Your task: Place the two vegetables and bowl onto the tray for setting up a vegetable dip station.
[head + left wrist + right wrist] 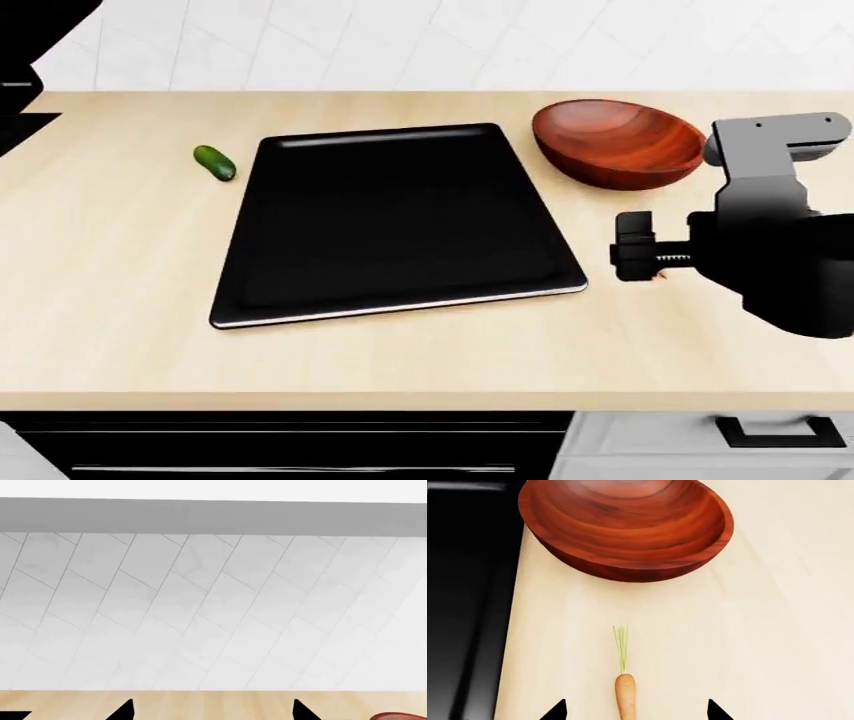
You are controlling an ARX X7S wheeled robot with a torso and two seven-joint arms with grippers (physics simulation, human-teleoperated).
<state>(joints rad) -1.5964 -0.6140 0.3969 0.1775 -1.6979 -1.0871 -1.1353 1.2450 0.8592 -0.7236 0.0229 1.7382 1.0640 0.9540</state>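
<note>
The black tray (387, 220) lies flat in the middle of the wooden counter. A stubby dark-green cucumber (214, 162) rests on the counter just off its far left corner. The reddish-brown wooden bowl (618, 142) (627, 525) sits upright beyond the tray's far right corner. The thin orange carrot (626, 697) with its green tuft lies on the counter to the right of the tray, pointing at the bowl. My right gripper (635, 712) is open, one fingertip on each side of the carrot. My left gripper (213, 712) is open and holds nothing, facing the tiled wall.
My right arm (774, 240) hangs over the counter's right side, near the bowl. The bowl's rim (400, 716) shows at the edge of the left wrist view. A white tiled wall (213, 610) backs the counter. Dark cabinets and a drawer handle (767, 430) sit below the front edge.
</note>
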